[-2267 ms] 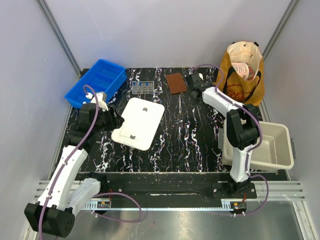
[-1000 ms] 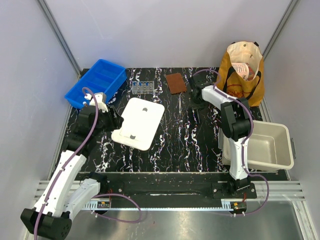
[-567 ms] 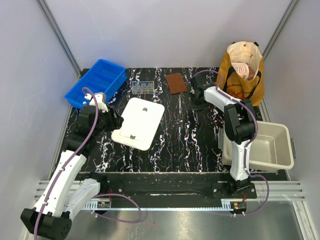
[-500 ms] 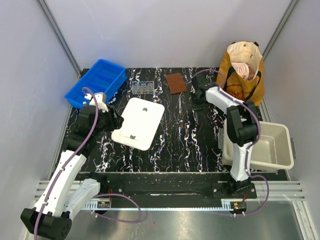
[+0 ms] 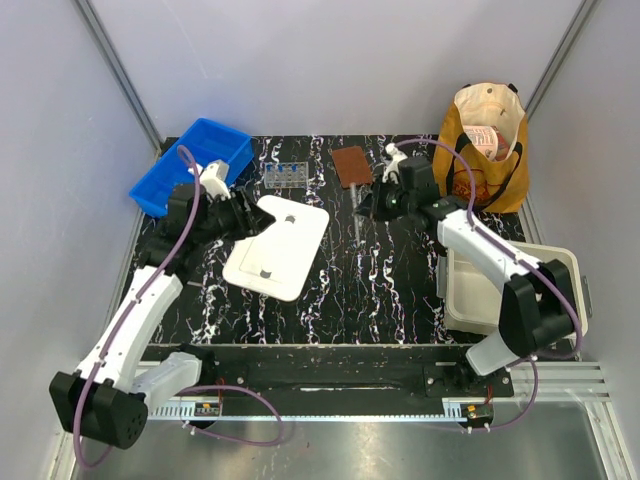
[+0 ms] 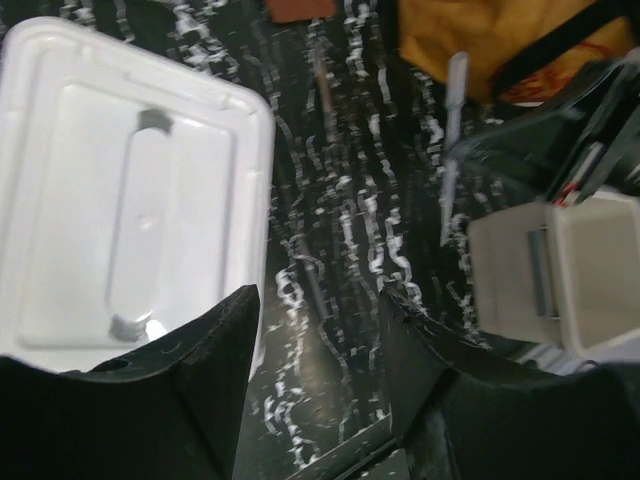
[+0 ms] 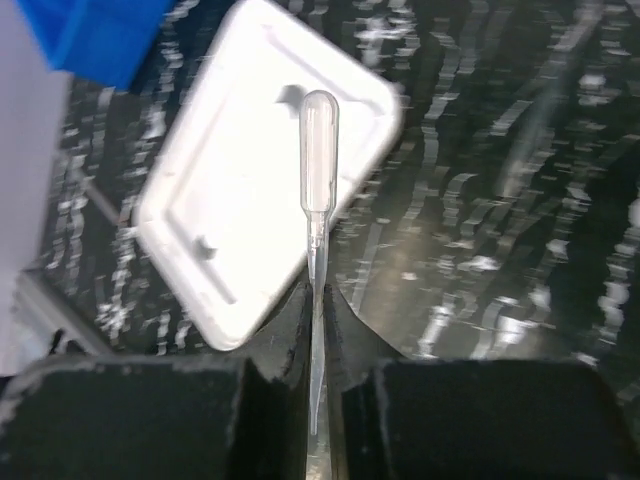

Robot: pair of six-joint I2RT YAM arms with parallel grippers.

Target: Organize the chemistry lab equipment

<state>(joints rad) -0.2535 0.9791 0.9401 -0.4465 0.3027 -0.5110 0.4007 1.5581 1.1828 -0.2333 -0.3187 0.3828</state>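
- The right gripper (image 7: 318, 300) is closed tight on a clear pipette (image 7: 320, 130). It pinches the thin stem, and the bulb sticks out ahead, in the air over the table (image 5: 400, 290) near the white lid (image 5: 278, 245).
- Slip: the stem is narrow and smooth and the bulb end hangs far from the pinch. I judge a quick swing or stop could make the pipette pivot or slide out and drop onto the table.
- Crush: soft plastic under a tight pinch may kink, and it could then sit crooked wherever it goes.
- Snag: the long free end leads the way. If the arm comes down low, the bulb could catch the lid's rim or the blue bin (image 5: 195, 165) and get levered out.
- The left gripper (image 6: 315, 295) is about half open with nothing between its fingers, hovering above the lid's left edge.
- Clash: both arms reach toward the middle, and the left wrist view shows the pipette fairly near. Crossing paths could knock it loose.
- Rack: the small rack (image 5: 283, 175) with blue-capped tubes stands just behind the lid, and a careless pass could tip it.
- Placement: the pictures show no obvious slot for a pipette, so it may land in the wrong spot.
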